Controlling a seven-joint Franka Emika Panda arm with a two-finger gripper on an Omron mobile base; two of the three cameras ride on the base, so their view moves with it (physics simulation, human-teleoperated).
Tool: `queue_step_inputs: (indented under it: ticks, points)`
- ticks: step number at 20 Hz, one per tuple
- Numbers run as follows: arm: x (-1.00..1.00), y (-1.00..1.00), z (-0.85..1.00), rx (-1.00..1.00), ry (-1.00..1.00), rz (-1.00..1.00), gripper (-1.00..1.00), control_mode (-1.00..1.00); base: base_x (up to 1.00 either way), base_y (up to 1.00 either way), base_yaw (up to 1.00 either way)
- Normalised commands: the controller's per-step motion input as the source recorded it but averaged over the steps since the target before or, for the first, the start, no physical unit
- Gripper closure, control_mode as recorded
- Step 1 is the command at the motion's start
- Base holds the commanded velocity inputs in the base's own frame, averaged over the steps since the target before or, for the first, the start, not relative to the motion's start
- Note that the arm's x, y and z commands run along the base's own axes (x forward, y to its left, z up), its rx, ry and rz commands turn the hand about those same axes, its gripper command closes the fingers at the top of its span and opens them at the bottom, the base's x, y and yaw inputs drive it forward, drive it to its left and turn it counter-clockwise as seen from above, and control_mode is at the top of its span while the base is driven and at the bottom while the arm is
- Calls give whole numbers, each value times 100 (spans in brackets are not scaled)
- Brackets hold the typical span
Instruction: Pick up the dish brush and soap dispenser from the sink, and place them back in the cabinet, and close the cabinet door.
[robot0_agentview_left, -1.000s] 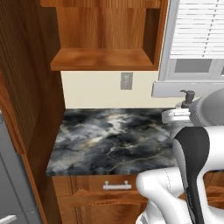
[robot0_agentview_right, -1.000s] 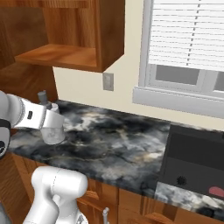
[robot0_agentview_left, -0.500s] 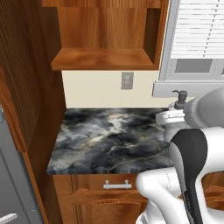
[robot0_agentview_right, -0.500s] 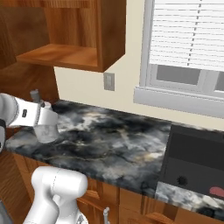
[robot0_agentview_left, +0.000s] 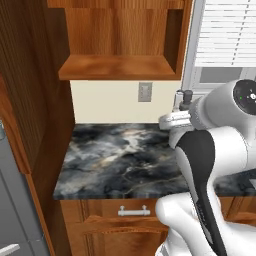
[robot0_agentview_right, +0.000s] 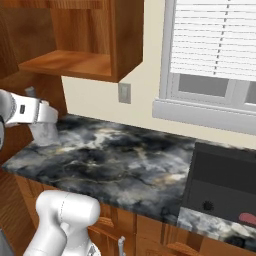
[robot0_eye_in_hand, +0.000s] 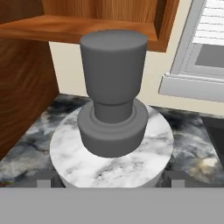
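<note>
The dish brush (robot0_agentview_right: 247, 218) was cut off by the picture's edge in the sink (robot0_agentview_right: 220, 175); the arm hid most of the soap dispenser (robot0_agentview_left: 186, 99).

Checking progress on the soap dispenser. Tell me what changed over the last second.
The gripper, closed around the soap dispenser, carried it further left above the countertop, toward the open cabinet. The grip did not change. The dish brush stayed in the sink.
</note>
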Motion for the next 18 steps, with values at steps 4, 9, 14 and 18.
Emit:
queue_step_inputs:
  ticks: [4,9,14,18]
  points:
    - [18,11,25,0,-10,1,100,-100,0,0,0]
    - [27,2,24,0,-14,0,100,-100,0,0,0]
    - [22,4,20,0,-11,0,100,-100,0,0,0]
    - [37,12,39,0,0,0,100,-100,0,0,0]
